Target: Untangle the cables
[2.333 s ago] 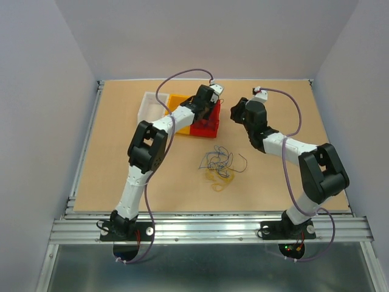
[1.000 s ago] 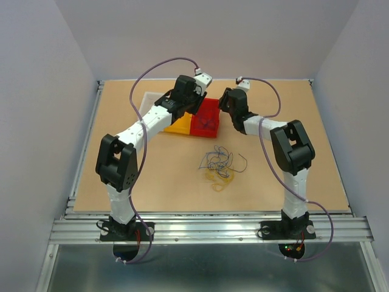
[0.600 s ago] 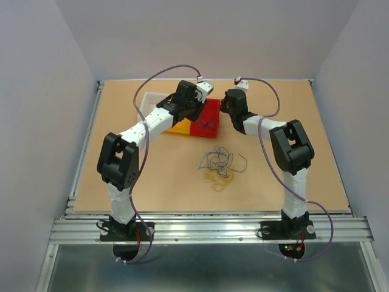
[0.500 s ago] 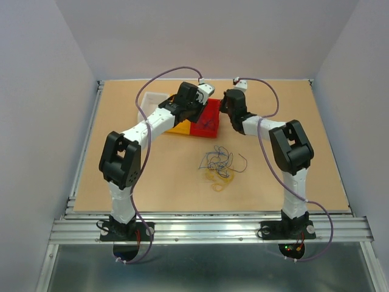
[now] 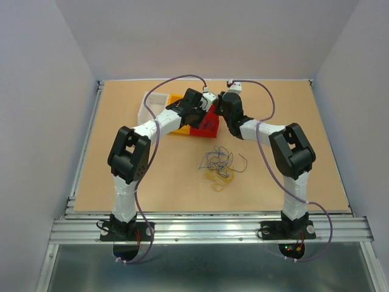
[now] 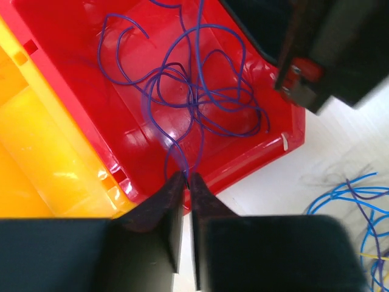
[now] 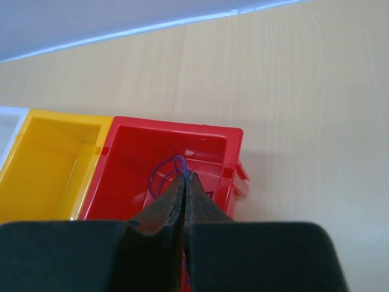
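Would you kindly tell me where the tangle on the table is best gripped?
Take the dark strand arcing out of the tangle's right side, coming straight down from above: it lies flat on the table, clear of the knotted middle.

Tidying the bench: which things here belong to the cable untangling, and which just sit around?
Job: tangled cables; purple cable in red bin, pinched by left gripper and right gripper.
Sitting around: yellow bin; white bin.

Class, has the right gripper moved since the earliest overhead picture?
Yes. The right gripper has moved left, from beside the red bin to over it.
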Motion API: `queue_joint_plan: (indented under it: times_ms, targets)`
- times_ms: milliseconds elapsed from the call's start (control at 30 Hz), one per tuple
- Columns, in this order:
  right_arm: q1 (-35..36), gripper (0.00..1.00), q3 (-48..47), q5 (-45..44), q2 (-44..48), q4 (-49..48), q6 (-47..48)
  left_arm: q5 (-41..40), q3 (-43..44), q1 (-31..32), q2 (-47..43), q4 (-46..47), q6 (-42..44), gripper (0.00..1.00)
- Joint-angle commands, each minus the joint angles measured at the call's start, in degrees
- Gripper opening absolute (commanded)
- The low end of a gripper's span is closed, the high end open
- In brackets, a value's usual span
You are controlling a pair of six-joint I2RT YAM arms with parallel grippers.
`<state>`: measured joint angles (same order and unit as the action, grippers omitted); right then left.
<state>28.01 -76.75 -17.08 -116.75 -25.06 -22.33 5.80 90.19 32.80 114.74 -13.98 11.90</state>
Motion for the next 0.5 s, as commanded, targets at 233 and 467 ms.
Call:
queue_joint_plan:
  times_ms: [233, 467]
  targets:
    - [0.38, 0.01, 7.75, 0.03, 6.97, -4.91, -4.65, 3.77, 0.86, -4.23, 0.48, 7.91, -4.07, 0.00]
    - [0.38, 0.01, 9.43, 1.96, 8.47, -6.32, -5.71, 3.52, 7.62, -3.71, 5.84, 7.22, -5.92, 0.00]
